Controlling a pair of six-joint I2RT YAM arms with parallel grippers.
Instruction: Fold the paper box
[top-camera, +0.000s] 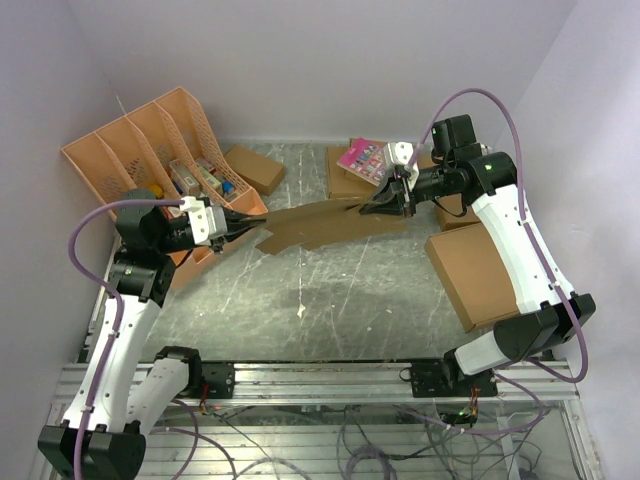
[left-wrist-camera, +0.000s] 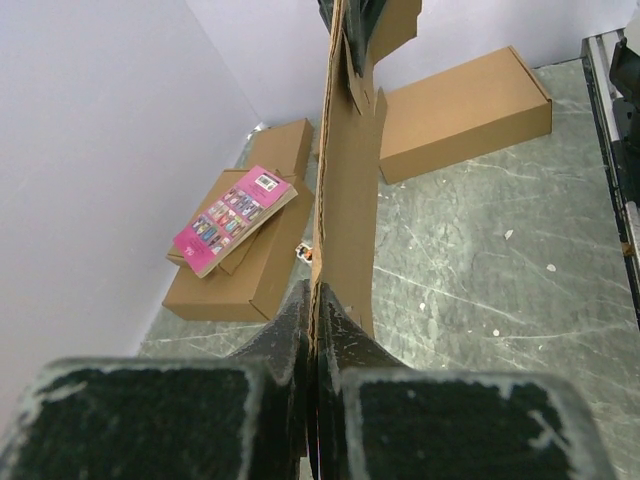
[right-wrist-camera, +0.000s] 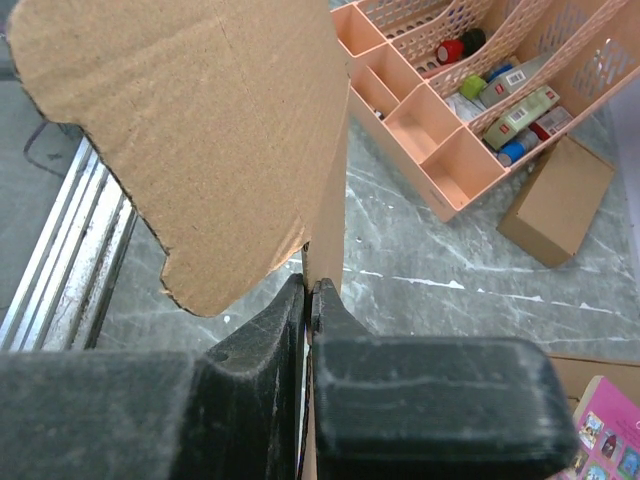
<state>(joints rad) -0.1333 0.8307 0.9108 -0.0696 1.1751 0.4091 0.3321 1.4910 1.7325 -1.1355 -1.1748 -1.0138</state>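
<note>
Cardboard is sitting between both sets of jaws. The left jaws are pressing fully together on one end of the paper box, and in the left wrist view the sheet is running straight out from between them, seen almost edge-on. The right jaws are likewise squeezing shut on the opposite end, and in the right wrist view a rounded, notched flap is rising just beyond them.

The paper box is hanging as a flat, unfolded sheet stretched between the two grips, over the back middle of the desk, and it is appearing to ride clear of the surface. The left arm is reaching in from the left side and the right arm from the right, each bending toward the other.

Behind the left jaws a peach organiser with slanted compartments is leaning into the back-left corner, holding small bottles and tubes. A small brown box is lying just to its right. Behind the right jaws another brown box is carrying a pink book on its top. A large flat brown box is lying on the desk at the right, close beside the right arm.
</note>
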